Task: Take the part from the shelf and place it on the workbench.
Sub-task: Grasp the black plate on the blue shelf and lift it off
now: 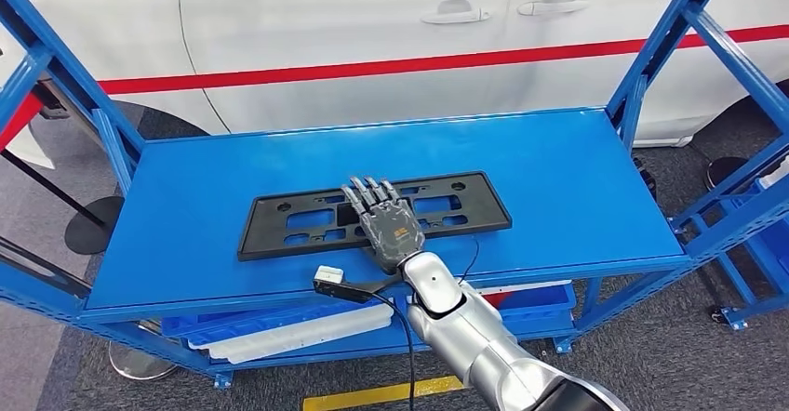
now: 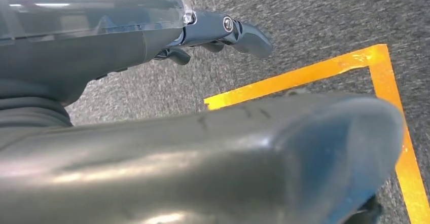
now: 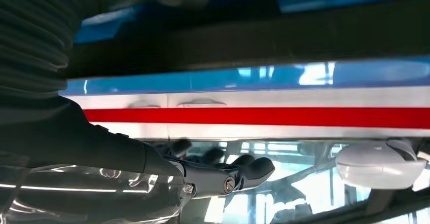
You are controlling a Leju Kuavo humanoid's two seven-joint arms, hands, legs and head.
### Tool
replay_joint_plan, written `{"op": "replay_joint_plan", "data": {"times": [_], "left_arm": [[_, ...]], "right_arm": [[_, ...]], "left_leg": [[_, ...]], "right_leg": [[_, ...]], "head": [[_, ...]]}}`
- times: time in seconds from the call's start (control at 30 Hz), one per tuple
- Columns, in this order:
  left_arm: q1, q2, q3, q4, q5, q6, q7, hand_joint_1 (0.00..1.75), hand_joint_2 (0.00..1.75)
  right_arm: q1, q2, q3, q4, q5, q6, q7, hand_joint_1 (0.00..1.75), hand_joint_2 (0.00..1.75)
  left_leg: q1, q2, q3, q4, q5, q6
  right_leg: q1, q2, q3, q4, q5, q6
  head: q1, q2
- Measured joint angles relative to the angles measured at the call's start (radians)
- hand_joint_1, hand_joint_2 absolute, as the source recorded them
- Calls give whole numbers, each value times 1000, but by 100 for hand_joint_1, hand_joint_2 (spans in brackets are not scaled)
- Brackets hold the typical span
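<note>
The part (image 1: 279, 220) is a flat black rectangular frame with cut-outs, lying on the blue shelf top (image 1: 577, 178). My right hand (image 1: 386, 220) reaches over its middle, palm down, with fingers stretched forward and apart, holding nothing. In the right wrist view the dark fingers (image 3: 238, 173) stand a little off the black part (image 3: 304, 36); I cannot tell whether the palm touches it. My left hand (image 2: 223, 31) hangs over grey carpet, with its fingers loosely extended and nothing in them.
A white car (image 1: 372, 39) with a red stripe stands close behind the shelf. Blue slanted uprights (image 1: 670, 39) frame both ends of the shelf. White and blue trays (image 1: 288, 332) lie on the lower level. Yellow floor tape (image 2: 304, 74) marks the carpet.
</note>
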Motion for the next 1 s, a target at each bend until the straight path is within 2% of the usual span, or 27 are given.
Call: {"op": "replay_joint_plan", "data": {"times": [0.03, 0.07, 0.1, 0.13, 0.23, 0.3, 0.33, 0.4, 0.43, 0.47, 0.5, 0.57, 0.6, 0.63, 0.67, 0.73, 0.8, 0.83, 0.9, 0.93, 0.97, 1.0], "left_arm": [[0, 1, 0, 0, -1, 0, 0, 0, 0], [-1, 1, 0, 0, -1, 0, 0, 0, 0], [-1, 1, 0, 0, -2, -1, 0, 0, 0], [-2, 1, 0, 0, -2, -2, -1, 0, 0], [-2, 1, 0, 0, -5, -4, -1, 0, 0], [-2, 1, 0, 0, -9, -6, -1, 0, 0], [-2, 1, 0, 0, -11, -8, 0, 0, 0], [-4, 1, 0, 0, -14, -11, 1, 0, 0], [-3, 1, 0, 0, -16, -12, 3, 0, 0], [-3, 1, 0, 0, -18, -14, 5, 0, 0], [-3, 1, 0, 0, -19, -14, 7, 0, 0], [-4, 0, -1, 0, -20, -16, 9, 0, 0], [-5, 0, -1, 0, -20, -17, 9, 0, 0], [-6, -1, -1, 0, -20, -17, 10, 0, 0], [-6, -1, -1, 0, -20, -17, 11, 0, 0], [-6, -2, -1, 0, -21, -17, 12, 0, 0], [-6, -1, -1, 0, -22, -16, 13, 0, 0], [-6, -1, -2, 0, -22, -16, 14, 0, 0], [-6, -1, -2, 0, -23, -14, 16, 0, 0], [-5, -1, -2, 0, -23, -14, 17, 0, 0], [-4, -1, -2, 0, -22, -13, 18, 0, 0], [-3, 0, -2, 0, -22, -12, 19, 0, 0]], "right_arm": [[-1, 0, -1, 7, 0, 0, 1, 175, 175], [-2, 0, -2, 12, 0, 1, 3, 175, 175], [-4, 0, -3, 18, 0, 1, 5, 175, 175], [-5, 0, -4, 23, 0, 2, 7, 175, 175], [-6, 0, -5, 36, 3, 3, 13, 175, 175], [-8, -1, -6, 41, 4, 4, 17, 175, 175], [-10, -1, -7, 43, 4, 5, 20, 175, 175], [-10, -3, -9, 49, 5, 8, 25, 175, 175], [-9, -4, -11, 52, 6, 10, 27, 175, 175], [-7, -6, -12, 54, 7, 12, 28, 175, 175], [-7, -6, -13, 55, 7, 13, 29, 175, 175], [-8, -6, -16, 55, 9, 17, 29, 175, 175], [-9, -6, -18, 55, 9, 18, 28, 175, 175], [-10, -6, -20, 54, 10, 19, 27, 175, 175], [-10, -6, -22, 52, 10, 20, 26, 175, 175], [-9, -6, -28, 45, 10, 21, 23, 175, 175], [-9, -6, -34, 38, 10, 22, 20, 175, 175], [-7, -5, -37, 34, 10, 22, 17, 175, 175], [-1, -6, -45, 25, 8, 20, 11, 175, 175], [5, -7, -48, 18, 7, 18, 7, 175, 175], [11, -8, -51, 10, 5, 15, 3, 175, 175], [16, -9, -54, 2, 3, 12, -1, 175, 175]], "left_leg": [[3, 0, 29, -69, 42, -1], [3, 1, 60, -135, 71, 0], [3, 0, 84, -188, 91, 3], [1, -1, 97, -218, 97, 7], [-2, -2, 99, -226, 96, 25], [-1, -1, 102, -232, 100, 38], [0, 0, 103, -235, 101, 44], [-2, 1, 103, -235, 101, 49], [-3, 1, 104, -235, 101, 50], [-3, 1, 104, -234, 100, 51], [-4, 0, 106, -234, 100, 51], [-5, -2, 112, -234, 97, 49], [-7, -3, 114, -233, 96, 47], [-9, -4, 115, -233, 94, 43], [-10, -5, 115, -233, 94, 38], [-10, -5, 117, -237, 94, 27], [-10, -3, 111, -217, 76, 18], [-10, -2, 95, -179, 51, 15], [-7, -1, 37, -48, -15, 9], [-6, -1, 9, 14, -38, 5], [-6, -1, -7, 46, -42, 3], [-5, -1, -5, 38, -26, 2]], "right_leg": [[-1, 1, 3, 3, -4, 4], [0, 2, 5, 6, -7, 8], [1, 3, 5, 10, -11, 13], [3, 3, 4, 13, -13, 18], [4, 4, 1, 14, -13, 31], [0, 2, -9, 41, -35, 40], [-1, 2, -29, 86, -62, 44], [-1, 1, -92, 221, -125, 48], [-1, 1, -122, 280, -144, 49], [-1, 1, -134, 303, -143, 48], [-1, 1, -128, 287, -123, 46], [1, 1, -63, 155, -53, 36], [3, 1, -29, 87, -28, 30], [6, 1, -5, 39, -15, 25], [9, 1, 5, 17, -13, 22], [9, 2, 7, 11, -12, 17], [4, 1, 13, 1, -7, 7], [1, 0, 16, -4, -5, 2], [1, -2, 16, -5, -4, -3], [1, -3, 16, -5, -5, -4], [2, -3, 16, -4, -5, -4], [2, -2, 17, -4, -6, -3]], "head": [[0, 0], [0, 0], [0, 0], [0, 0], [0, 0], [0, 0], [0, 0], [0, 0], [0, 0], [0, 0], [0, 0], [0, 0], [0, 0], [0, 0], [0, 0], [0, 0], [0, 0], [0, 0], [0, 0], [0, 0], [0, 0], [0, 0]]}}
